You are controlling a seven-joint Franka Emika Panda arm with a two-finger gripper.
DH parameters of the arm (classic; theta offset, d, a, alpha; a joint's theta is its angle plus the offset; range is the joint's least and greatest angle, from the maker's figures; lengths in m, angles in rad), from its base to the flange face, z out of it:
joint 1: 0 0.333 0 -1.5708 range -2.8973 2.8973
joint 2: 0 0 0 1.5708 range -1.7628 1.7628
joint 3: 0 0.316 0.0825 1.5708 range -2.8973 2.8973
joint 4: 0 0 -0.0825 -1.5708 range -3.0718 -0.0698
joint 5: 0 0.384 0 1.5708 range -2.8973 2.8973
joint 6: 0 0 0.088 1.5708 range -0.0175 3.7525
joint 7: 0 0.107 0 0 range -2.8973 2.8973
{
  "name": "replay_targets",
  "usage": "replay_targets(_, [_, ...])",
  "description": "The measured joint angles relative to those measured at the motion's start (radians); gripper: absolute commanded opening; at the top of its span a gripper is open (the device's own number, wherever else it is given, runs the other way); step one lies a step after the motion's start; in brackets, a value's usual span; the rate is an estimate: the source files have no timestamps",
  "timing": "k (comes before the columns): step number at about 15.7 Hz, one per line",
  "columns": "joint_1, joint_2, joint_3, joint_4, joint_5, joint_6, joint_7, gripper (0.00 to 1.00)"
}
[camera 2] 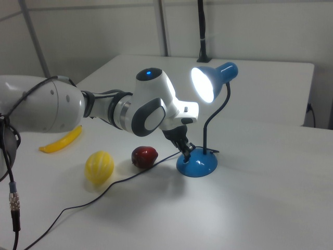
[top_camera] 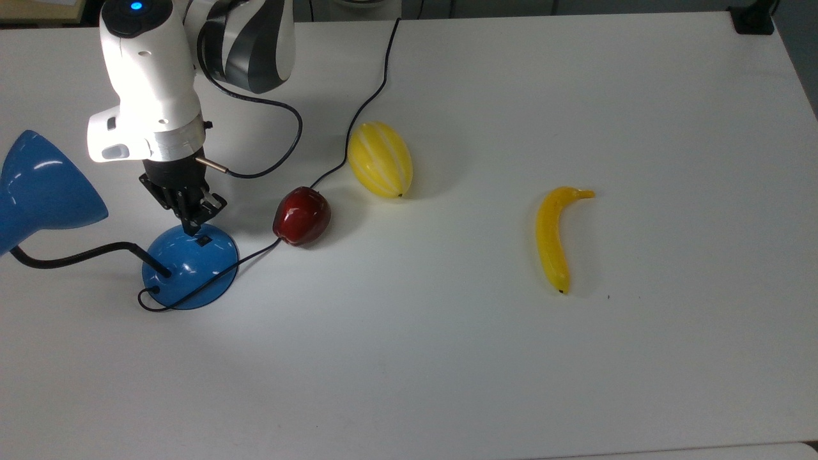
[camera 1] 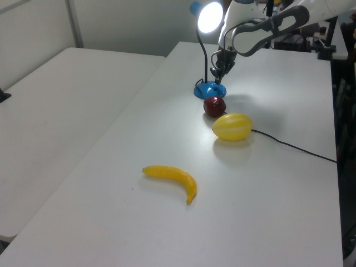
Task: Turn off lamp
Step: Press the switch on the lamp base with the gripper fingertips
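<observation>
Pressing closed fingertips onto the lamp's [top_camera: 190, 265] blue base, just beside its switch [top_camera: 204, 241], the gripper [top_camera: 192, 226] works near the desk's [top_camera: 447, 358] corner; the shade glows.

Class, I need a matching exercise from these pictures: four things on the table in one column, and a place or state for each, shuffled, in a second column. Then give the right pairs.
Column 1
1. lamp
2. apple
3. melon
4. banana

Column 2
A. lies apart from the others, toward the top view's right
B. switched on, with the gripper at its blue base
C. dark red, between the lamp base and the melon
D. yellow with pale stripes, beside the black cord

Pairs: 1-B, 2-C, 3-D, 4-A
</observation>
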Motion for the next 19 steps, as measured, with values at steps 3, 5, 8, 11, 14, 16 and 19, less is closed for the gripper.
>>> replay_targets(3, [0.004, 0.006, 0.0, 0.0, 0.0, 0.0, 0.004, 0.0])
replay_targets(5, [0.009, 0.011, 0.0, 0.0, 0.0, 0.005, 0.011, 0.0])
replay_targets(8, [0.011, 0.019, 0.001, 0.0, -0.028, 0.017, 0.029, 0.0])
replay_targets(11, [0.011, 0.024, 0.002, 0.0, -0.048, 0.018, 0.044, 0.0])
replay_targets(14, [0.012, 0.024, 0.003, -0.001, -0.061, 0.018, 0.046, 0.0])
replay_targets(16, [0.015, 0.024, 0.003, -0.002, -0.075, 0.018, 0.047, 0.0])
replay_targets(19, [0.018, 0.023, 0.003, -0.003, -0.095, 0.018, 0.048, 0.0])
